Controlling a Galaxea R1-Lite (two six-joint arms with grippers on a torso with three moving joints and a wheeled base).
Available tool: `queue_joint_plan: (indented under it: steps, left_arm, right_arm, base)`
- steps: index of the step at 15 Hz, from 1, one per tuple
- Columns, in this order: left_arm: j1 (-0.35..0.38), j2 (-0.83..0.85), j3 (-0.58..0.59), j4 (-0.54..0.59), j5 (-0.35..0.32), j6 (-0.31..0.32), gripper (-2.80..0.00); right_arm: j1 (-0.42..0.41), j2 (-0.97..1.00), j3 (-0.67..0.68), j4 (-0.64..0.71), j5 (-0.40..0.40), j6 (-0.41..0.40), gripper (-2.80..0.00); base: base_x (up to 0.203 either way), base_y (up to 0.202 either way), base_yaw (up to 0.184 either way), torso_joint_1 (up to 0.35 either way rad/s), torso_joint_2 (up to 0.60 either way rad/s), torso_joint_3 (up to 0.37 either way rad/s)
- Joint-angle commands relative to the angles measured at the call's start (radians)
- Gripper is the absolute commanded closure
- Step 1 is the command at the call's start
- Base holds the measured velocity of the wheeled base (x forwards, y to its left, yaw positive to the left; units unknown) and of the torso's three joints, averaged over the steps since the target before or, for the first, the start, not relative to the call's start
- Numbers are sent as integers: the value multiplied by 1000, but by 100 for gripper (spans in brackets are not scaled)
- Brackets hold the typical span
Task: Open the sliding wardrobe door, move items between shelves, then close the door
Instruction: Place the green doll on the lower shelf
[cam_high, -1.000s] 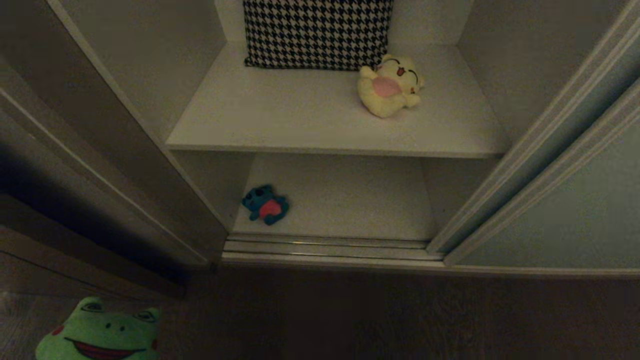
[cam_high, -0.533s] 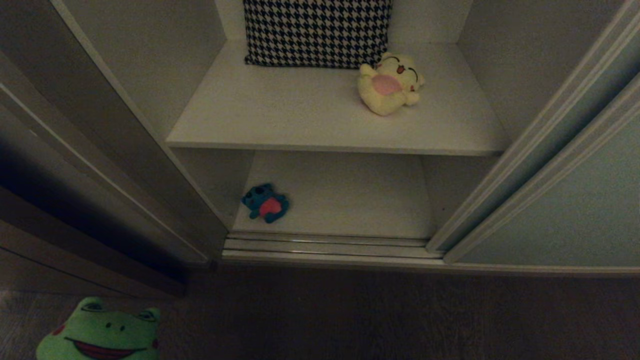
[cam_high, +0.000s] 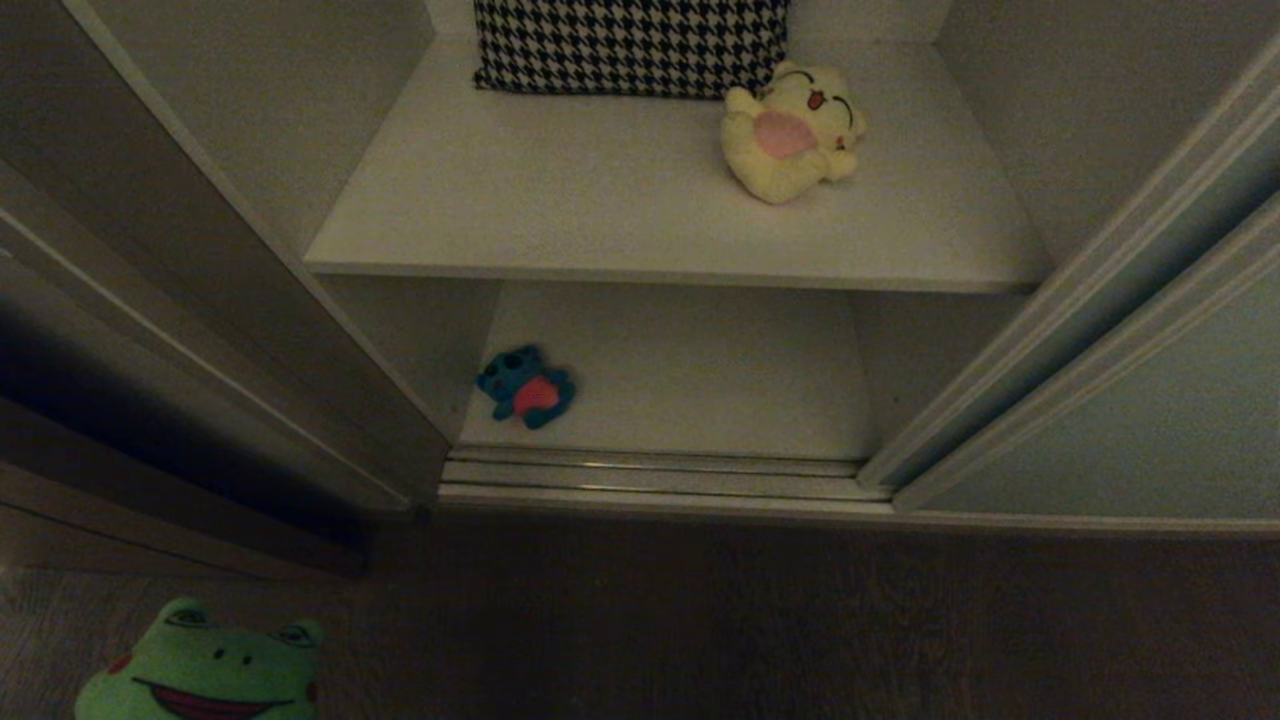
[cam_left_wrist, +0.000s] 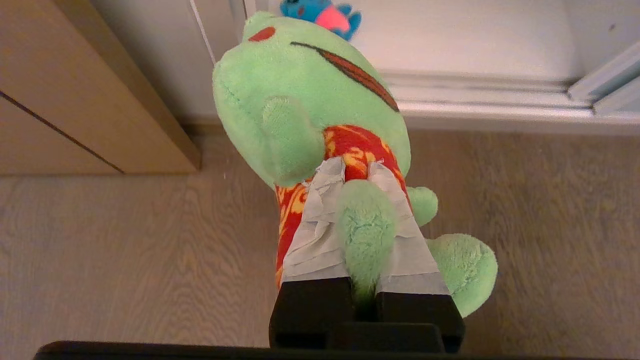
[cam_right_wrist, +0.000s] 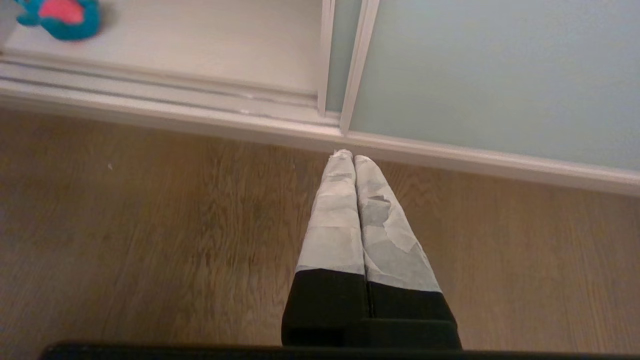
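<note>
Clamped in the left gripper (cam_left_wrist: 364, 200), the green frog (cam_left_wrist: 310, 100) hangs by one plush limb, the taped fingers (cam_left_wrist: 315, 235) pinched together on that limb and the red-and-yellow cloth of its body. In the head view only its smiling face (cam_high: 205, 670) shows, at the lower left corner of the frame, over the wooden floor (cam_high: 800, 620). It looks light and very soft, so it will sag and swing from such a narrow hold; a grip across the body would steady it better, though it is unlikely to slip or be harmed.

The blue toy (cam_high: 525, 385) lies on the lower shelf (cam_high: 700, 380), left of centre and near the front edge. The yellow toy (cam_high: 790, 130) lies on its back on the upper shelf (cam_high: 600, 200), at the upper right of centre, just beside the houndstooth cushion (cam_high: 630, 45) at the top edge. Both shelves are flat, plain and roomy, with plenty of bare board for setting a toy down.

The sliding wardrobe door (cam_high: 1150, 420) stands pushed aside at the right of the frame, the opening clear down to the silver floor rails (cam_high: 650, 480). The right gripper (cam_right_wrist: 354, 160) is idle, fingers pressed together on nothing, pointing at the floor near the door's bottom rail.
</note>
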Motion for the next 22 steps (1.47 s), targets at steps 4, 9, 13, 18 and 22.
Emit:
queue_joint_plan:
  steps: [4, 9, 13, 18, 22]
  left_arm:
    - [1, 5, -1, 2, -1, 0, 0]
    - [1, 5, -3, 10, -1, 0, 0]
    - [1, 5, -3, 10, -1, -1, 0]
    - [1, 5, -3, 10, -1, -2, 0]
    - [0, 6, -4, 11, -2, -2, 0]
  right_arm:
    - [0, 0, 0, 0, 1, 0, 0]
    - [0, 0, 0, -1, 1, -1, 0]
    - [0, 0, 0, -1, 1, -1, 0]
    - [0, 0, 0, -1, 1, -1, 0]
    - [0, 0, 0, -1, 1, -1, 0]
  base:
    - [0, 0, 0, 3, 4, -196]
    - [0, 0, 0, 2, 1, -195]
    - [0, 0, 0, 2, 3, -198]
    - [0, 0, 0, 6, 3, -197]
    - [0, 0, 0, 4, 1, -198]
